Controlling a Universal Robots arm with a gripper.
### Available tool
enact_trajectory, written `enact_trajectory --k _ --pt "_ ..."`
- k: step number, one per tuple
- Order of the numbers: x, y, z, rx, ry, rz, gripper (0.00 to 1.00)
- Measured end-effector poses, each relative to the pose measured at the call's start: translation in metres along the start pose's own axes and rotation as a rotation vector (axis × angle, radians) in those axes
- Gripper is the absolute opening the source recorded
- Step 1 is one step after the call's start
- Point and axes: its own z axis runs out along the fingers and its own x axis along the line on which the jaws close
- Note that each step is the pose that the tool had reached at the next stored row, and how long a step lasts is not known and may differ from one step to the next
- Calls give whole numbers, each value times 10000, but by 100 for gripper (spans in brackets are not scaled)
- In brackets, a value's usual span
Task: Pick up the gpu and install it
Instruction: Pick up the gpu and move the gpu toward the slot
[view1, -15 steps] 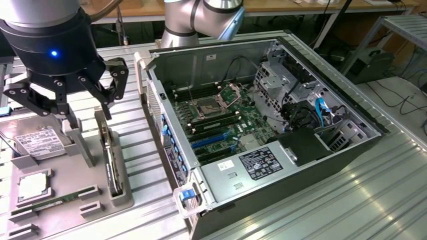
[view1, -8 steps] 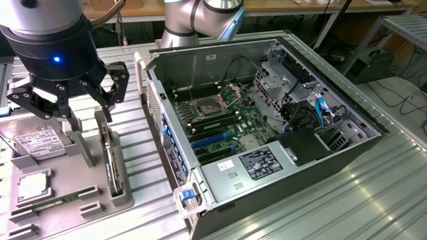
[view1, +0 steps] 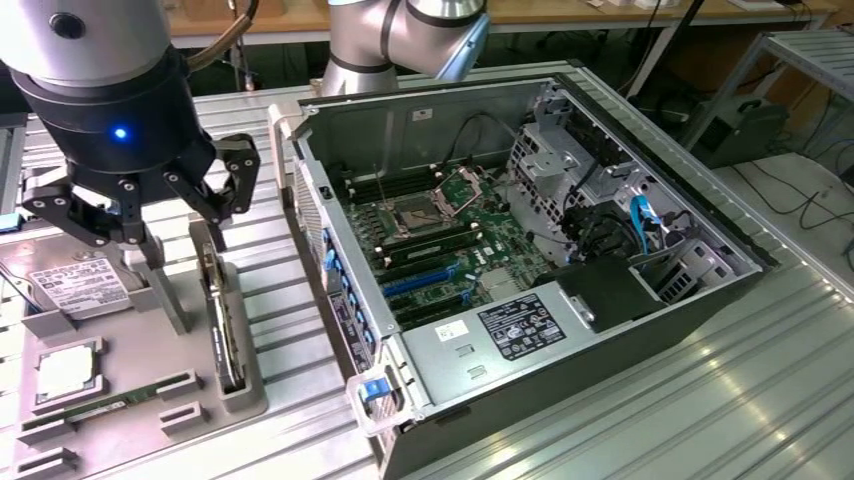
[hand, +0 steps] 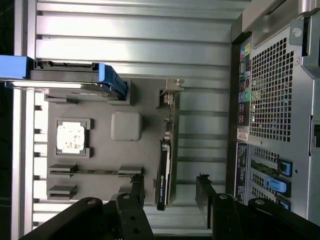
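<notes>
Over the gray fixture tray (view1: 127, 450) on the exterior view's left, you're hovering the gripper (view1: 154, 220) with its jaws spread wide and pinching nothing. The gpu (view1: 224, 325) is standing on edge in its slot along the tray side nearest the computer case (view1: 561, 400), not gripped.

In the wrist view the gripper (hand: 170, 192) is looking straight down on the gpu (hand: 164, 172). One black finger is showing on each side of the card's end, and both are standing apart from it.

Other parts are sitting on the fixture tray (hand: 145, 100):
- a hard drive (view1: 74, 285) with a white label, showing with blue rails (hand: 70, 82) in the wrist view
- a CPU (view1: 64, 372) (hand: 70, 137)
- a narrow memory stick (view1: 100, 408) (hand: 95, 171)
- a gray post (view1: 158, 285) rising under the gripper

The case is lying open on the slatted metal table (view1: 627, 440), exposing the green motherboard (view1: 461, 245). Its perforated back panel (hand: 272, 90) is facing the tray.
</notes>
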Motion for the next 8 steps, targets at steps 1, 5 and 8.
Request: enact_trajectory --k 1,5,8 --pt "0 0 10 0 0 0 54" --pt "1 -2 54 -1 -1 1 54" --pt "2 -3 83 -1 -1 1 54"
